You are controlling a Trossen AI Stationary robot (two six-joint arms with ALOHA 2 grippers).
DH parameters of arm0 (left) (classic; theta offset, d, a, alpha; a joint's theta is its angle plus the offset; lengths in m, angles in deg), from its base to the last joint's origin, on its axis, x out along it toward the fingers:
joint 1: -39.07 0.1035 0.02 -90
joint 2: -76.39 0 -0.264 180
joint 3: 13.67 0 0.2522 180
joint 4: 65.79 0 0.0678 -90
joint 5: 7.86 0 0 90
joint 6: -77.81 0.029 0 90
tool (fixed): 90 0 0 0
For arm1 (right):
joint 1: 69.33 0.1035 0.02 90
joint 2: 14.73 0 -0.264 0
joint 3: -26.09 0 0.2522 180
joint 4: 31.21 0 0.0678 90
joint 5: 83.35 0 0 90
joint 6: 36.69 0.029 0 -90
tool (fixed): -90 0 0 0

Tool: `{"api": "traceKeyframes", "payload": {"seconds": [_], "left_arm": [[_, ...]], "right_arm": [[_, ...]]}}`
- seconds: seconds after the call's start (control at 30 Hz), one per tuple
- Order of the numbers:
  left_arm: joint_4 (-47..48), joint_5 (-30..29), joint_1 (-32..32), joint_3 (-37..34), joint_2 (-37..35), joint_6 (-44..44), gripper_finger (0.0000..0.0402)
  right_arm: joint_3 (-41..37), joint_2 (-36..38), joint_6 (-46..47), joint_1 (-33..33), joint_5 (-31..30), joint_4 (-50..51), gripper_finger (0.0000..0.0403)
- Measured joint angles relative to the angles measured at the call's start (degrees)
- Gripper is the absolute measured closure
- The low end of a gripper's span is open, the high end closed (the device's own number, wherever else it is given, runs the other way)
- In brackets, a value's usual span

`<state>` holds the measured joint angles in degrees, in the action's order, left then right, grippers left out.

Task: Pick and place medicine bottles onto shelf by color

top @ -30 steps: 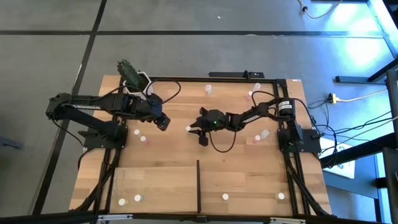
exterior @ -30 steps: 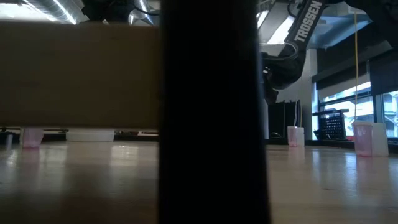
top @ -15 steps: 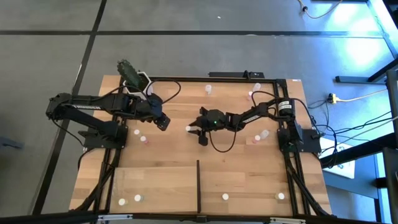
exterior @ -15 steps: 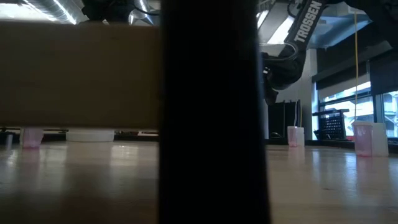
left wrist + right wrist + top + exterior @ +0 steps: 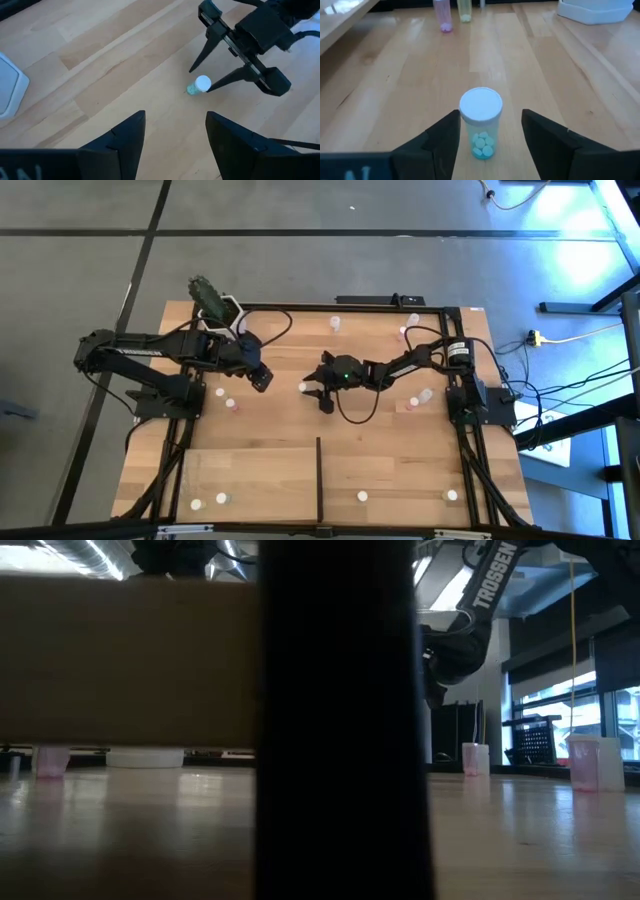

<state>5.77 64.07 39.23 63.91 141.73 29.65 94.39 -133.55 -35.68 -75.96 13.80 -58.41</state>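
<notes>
Nearest, right wrist view: right end effector (image 5: 489, 137), fingers apart, flanking one green-tinted medicine bottle (image 5: 480, 122) without visible contact on either side. Bottle upright on the wooden surface (image 5: 560, 80), long axis vertical, round white cap on top, pale tablets heaped at the bottom of the clear body.

Handling, as judged: light, rigid plastic, smooth and likely slippery; round footprint, prone to tipping or rolling if nudged off-centre. Best hold across the cylindrical body just below the cap, fingers level and square to the vertical axis.

Same bottle (image 5: 199, 85) from the left wrist view: just beside one fingertip of the right end effector (image 5: 201, 79), not seen clamped. Location from above: bottle (image 5: 303, 387) near the middle of the surface, at the tips of the right end effector (image 5: 311, 390).

Left end effector (image 5: 263, 379): fingers apart, empty, waiting over the surface just left of centre, facing the bottle.

Farther: pink bottle (image 5: 442, 16) and yellowish bottle (image 5: 464, 11) standing upright beyond; white hexagonal pot (image 5: 592, 11) to one side.

Shelf (image 5: 250, 475): at the near edge of the surface, black divider (image 5: 319, 477) across it, a few bottles standing there.
</notes>
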Motion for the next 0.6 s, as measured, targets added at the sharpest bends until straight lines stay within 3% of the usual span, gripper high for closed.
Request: {"api": "traceKeyframes", "payload": {"seconds": [0.37,0.6], "left_arm": [[0.0,2.8,0.0,0.0,0.0,3.9,0.0200],[0.0,4.3,0.0,0.0,0.0,3.9,0.0200]], "right_arm": [[0.0,0.2,7.6,0.0,0.5,0.1,0.0188],[-0.4,3.1,7.4,0.0,0.6,0.8,0.0188]]}}
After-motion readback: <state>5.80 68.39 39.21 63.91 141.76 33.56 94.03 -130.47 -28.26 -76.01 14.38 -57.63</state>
